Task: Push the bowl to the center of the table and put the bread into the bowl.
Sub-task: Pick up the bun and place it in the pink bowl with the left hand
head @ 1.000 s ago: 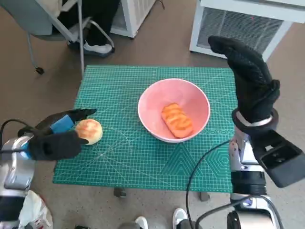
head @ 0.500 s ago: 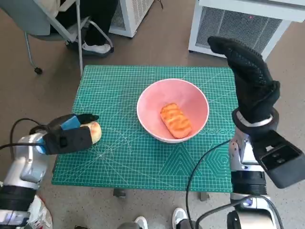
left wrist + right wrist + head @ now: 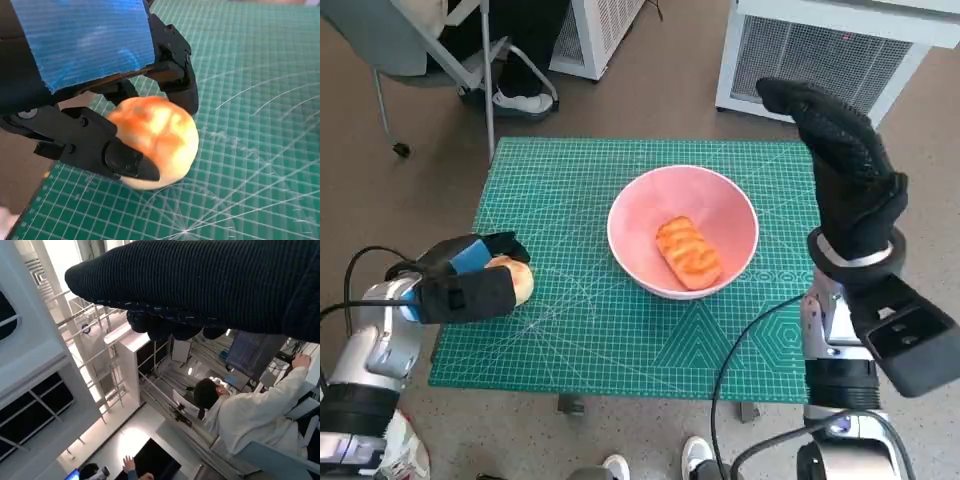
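I'm seeing my left hand (image 3: pixel 468 283) at the bench's left edge, its fingers (image 3: pixel 131 164) clasping the round bun (image 3: pixel 517 280). The pink bowl (image 3: pixel 730 215) is sitting mid-bench, holding a bread roll (image 3: pixel 687 250). My right hand (image 3: pixel 845 165) is hovering raised, empty, fingers extended.

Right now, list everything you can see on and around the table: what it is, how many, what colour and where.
Cutting mat: one, green with a white grid, covering the table.
Bowl: one, pink, near the mat's middle, slightly toward the right.
Long bread: one, orange-glazed, lying in the bowl.
Round bun: one, pale with orange browning, at the mat's left edge.
White units: two, on the floor beyond the table.
Chair: one, grey, far left, with a person's legs by it.
People: at least two, one in white, seated, seen in the right wrist view.
Left hand: black with blue tape, fingers closed around the round bun.
Right hand: black glove, raised at the table's right, holding nothing.
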Available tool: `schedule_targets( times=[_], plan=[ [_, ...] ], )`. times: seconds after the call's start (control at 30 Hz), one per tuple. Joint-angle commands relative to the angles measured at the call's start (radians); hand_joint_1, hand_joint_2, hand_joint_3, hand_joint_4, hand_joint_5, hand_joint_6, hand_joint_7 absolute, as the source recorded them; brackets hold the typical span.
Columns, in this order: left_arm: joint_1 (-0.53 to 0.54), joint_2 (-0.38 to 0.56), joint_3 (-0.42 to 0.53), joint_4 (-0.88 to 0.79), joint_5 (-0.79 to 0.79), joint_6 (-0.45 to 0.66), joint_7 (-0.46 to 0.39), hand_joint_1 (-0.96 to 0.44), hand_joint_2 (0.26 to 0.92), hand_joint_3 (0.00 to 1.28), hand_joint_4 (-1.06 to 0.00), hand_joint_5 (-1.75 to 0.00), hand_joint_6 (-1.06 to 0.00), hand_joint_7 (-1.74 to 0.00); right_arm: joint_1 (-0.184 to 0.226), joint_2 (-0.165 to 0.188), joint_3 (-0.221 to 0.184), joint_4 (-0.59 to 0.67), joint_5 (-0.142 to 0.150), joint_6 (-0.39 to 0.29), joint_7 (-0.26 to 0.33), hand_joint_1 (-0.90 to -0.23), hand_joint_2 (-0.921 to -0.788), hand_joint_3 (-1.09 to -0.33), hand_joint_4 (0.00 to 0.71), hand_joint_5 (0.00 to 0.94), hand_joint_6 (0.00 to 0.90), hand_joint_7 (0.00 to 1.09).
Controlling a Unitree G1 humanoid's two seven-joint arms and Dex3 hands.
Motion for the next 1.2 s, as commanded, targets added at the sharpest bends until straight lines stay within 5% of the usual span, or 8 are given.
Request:
schedule_targets(
  times=[0.03,0.53,0.97,1.1,1.13,1.2],
  plan=[
    [-0.021,0.023,0.061,-0.133,-0.040,0.002,-0.006,0.00,0.920,0.13,-0.63,-1.13,-0.56,-1.34,0.014,-0.003,-0.002,0.005,-0.004,0.004,-0.002,-0.546,-0.921,-0.795,-0.001,0.501,-0.001,0.64],
    [-0.221,-0.079,0.101,-0.303,-0.094,-0.060,0.060,0.00,0.920,0.10,-0.67,-1.12,-0.57,-1.29,0.010,0.002,-0.001,0.007,-0.001,0.012,-0.004,-0.552,-0.921,-0.791,-0.001,0.499,-0.001,0.63],
    [-0.431,-0.246,-0.054,-0.236,-0.066,-0.088,0.015,0.00,0.920,0.10,-0.66,-1.16,-0.58,-1.25,0.008,0.003,-0.001,0.016,0.001,0.005,-0.001,-0.555,-0.921,-0.784,-0.001,0.503,-0.001,0.64],
    [-0.464,-0.284,-0.105,-0.206,-0.037,-0.094,0.004,0.00,0.921,0.17,-0.54,-1.25,-0.55,-1.32,0.010,0.003,0.000,0.013,-0.001,0.003,-0.002,-0.555,-0.921,-0.785,-0.001,0.503,-0.001,0.64],
    [-0.471,-0.292,-0.118,-0.197,-0.029,-0.096,0.001,-0.07,0.921,0.18,-0.50,-1.14,-0.54,-1.34,0.011,0.003,0.000,0.012,-0.001,0.003,-0.002,-0.555,-0.921,-0.785,-0.001,0.503,-0.001,0.64],
    [-0.488,-0.306,-0.146,-0.169,-0.008,-0.101,-0.006,-0.23,0.921,0.22,-0.50,-0.62,-0.51,-1.39,0.013,0.002,0.000,0.008,-0.002,0.003,-0.003,-0.555,-0.921,-0.786,-0.001,0.503,-0.001,0.64]
  ],
)
